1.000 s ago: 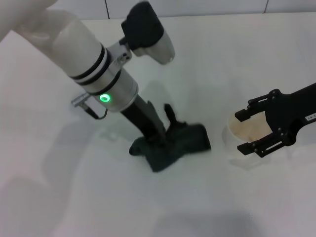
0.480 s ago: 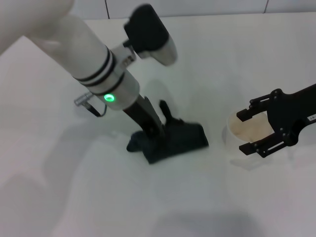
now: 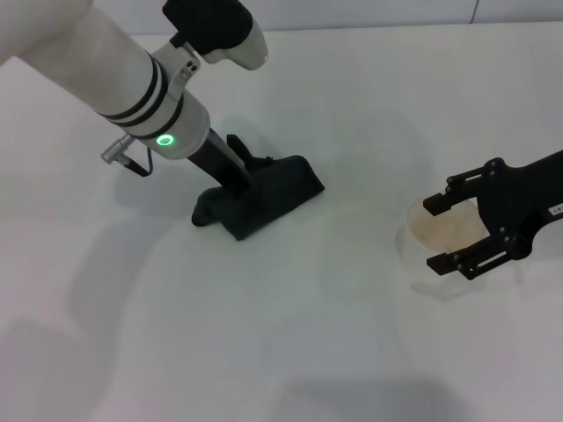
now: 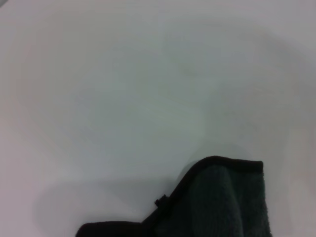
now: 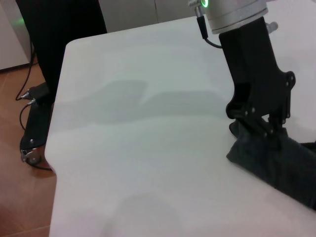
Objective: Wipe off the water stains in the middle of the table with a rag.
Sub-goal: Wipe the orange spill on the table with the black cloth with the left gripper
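The dark rag lies bunched on the white table, left of the middle. My left gripper reaches down from the upper left and is shut on the rag, pressing it onto the tabletop. The right wrist view shows the same grip on the rag. The left wrist view shows a rag corner with its hemmed edge. No orange-brown water stains show in any view. My right gripper rests open at the right, its jaws either side of a cup.
A pale cup with an orange inside stands at the right between the right gripper's fingers. The table's left edge shows in the right wrist view, with brown floor, cables and a dark stand beyond it.
My left gripper has dragged the rag across the table, to the left and away from me. The right gripper and the cup have not moved.
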Action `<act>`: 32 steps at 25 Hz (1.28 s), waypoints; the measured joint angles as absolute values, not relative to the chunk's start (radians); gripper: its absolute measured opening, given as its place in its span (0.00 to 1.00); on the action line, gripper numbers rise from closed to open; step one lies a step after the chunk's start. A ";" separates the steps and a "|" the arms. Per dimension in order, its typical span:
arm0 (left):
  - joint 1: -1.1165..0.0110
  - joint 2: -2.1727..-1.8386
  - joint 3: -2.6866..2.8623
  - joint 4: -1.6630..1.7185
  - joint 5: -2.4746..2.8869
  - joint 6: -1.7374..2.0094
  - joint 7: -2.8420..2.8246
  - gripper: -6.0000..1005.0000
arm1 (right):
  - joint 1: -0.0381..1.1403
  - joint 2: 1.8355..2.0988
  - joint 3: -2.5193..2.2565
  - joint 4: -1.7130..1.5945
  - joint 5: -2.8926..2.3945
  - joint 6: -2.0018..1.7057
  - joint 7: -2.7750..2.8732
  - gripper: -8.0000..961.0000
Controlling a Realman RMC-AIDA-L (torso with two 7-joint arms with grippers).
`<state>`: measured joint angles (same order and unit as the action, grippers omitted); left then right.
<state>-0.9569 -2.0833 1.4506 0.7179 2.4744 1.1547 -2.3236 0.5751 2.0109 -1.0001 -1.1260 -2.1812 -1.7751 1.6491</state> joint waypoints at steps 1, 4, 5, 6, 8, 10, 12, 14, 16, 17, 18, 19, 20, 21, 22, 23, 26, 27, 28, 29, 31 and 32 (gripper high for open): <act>-0.957 -2.084 1.451 0.718 2.464 1.162 -2.307 0.14 | 0.575 2.011 -1.000 -1.126 -2.181 -1.775 1.649 0.85; -0.957 -2.084 1.452 0.716 2.387 1.221 -2.220 0.15 | 0.576 2.011 -1.000 -1.126 -2.181 -1.775 1.649 0.85; -0.957 -2.084 1.454 0.717 2.358 1.250 -2.189 0.15 | 0.576 2.011 -1.000 -1.126 -2.181 -1.775 1.649 0.85; -0.957 -2.084 1.456 0.719 2.330 1.283 -2.154 0.15 | 0.576 2.011 -1.000 -1.126 -2.181 -1.775 1.649 0.85; -0.959 -2.084 1.460 0.720 2.293 1.344 -2.096 0.15 | 0.575 2.011 -1.000 -1.126 -2.181 -1.776 1.649 0.85; -0.959 -2.084 1.460 0.720 2.278 1.383 -2.064 0.15 | 0.575 2.011 -1.000 -1.126 -2.181 -1.778 1.649 0.85; -0.958 -2.085 1.466 0.720 2.267 1.419 -2.036 0.15 | 0.576 2.011 -1.000 -1.126 -2.181 -1.778 1.649 0.85; -0.957 -2.086 1.482 0.719 2.259 1.440 -2.019 0.16 | 0.576 2.011 -1.000 -1.126 -2.178 -1.778 1.649 0.85; -0.957 -2.087 1.505 0.718 2.255 1.441 -2.018 0.16 | 0.575 2.011 -1.000 -1.126 -2.173 -1.780 1.649 0.85; -0.957 -2.087 1.514 0.718 2.255 1.439 -2.019 0.16 | 0.575 2.011 -1.000 -1.126 -2.172 -1.780 1.649 0.85; -0.956 -2.087 1.517 0.718 2.255 1.436 -2.020 0.16 | 0.575 2.011 -1.000 -1.126 -2.171 -1.781 1.649 0.85; -0.954 -2.087 1.521 0.718 2.256 1.427 -2.024 0.16 | 0.575 2.011 -1.000 -1.126 -2.171 -1.781 1.649 0.85; -0.949 -2.086 1.522 0.719 2.259 1.411 -2.032 0.16 | 0.575 2.011 -1.000 -1.127 -2.171 -1.781 1.649 0.85; -0.945 -2.085 1.521 0.719 2.262 1.397 -2.040 0.16 | 0.574 2.011 -1.000 -1.127 -2.171 -1.782 1.649 0.85; -0.940 -2.083 1.518 0.721 2.268 1.377 -2.053 0.16 | 0.574 2.011 -1.000 -1.127 -2.171 -1.782 1.649 0.85; -0.934 -2.081 1.511 0.724 2.274 1.361 -2.065 0.16 | 0.573 2.011 -1.000 -1.127 -2.170 -1.782 1.649 0.85; -0.896 -2.079 1.444 0.759 2.346 1.333 -2.103 0.17 | 0.571 2.011 -1.000 -1.127 -2.170 -1.784 1.650 0.85; -0.882 -2.079 1.424 0.776 2.364 1.331 -2.112 0.17 | 0.571 2.011 -1.000 -1.127 -2.170 -1.784 1.650 0.85; -0.854 -2.080 1.398 0.809 2.394 1.331 -2.128 0.17 | 0.571 2.011 -1.000 -1.127 -2.170 -1.784 1.650 0.85; -0.833 -2.080 1.387 0.836 2.408 1.331 -2.140 0.17 | 0.571 2.011 -1.000 -1.127 -2.170 -1.784 1.650 0.85; -0.792 -2.079 1.371 0.890 2.420 1.337 -2.154 0.17 | 0.571 2.011 -1.000 -1.128 -2.170 -1.784 1.650 0.85; -0.766 -2.078 1.358 0.923 2.426 1.346 -2.159 0.17 | 0.571 2.011 -1.000 -1.128 -2.170 -1.784 1.650 0.85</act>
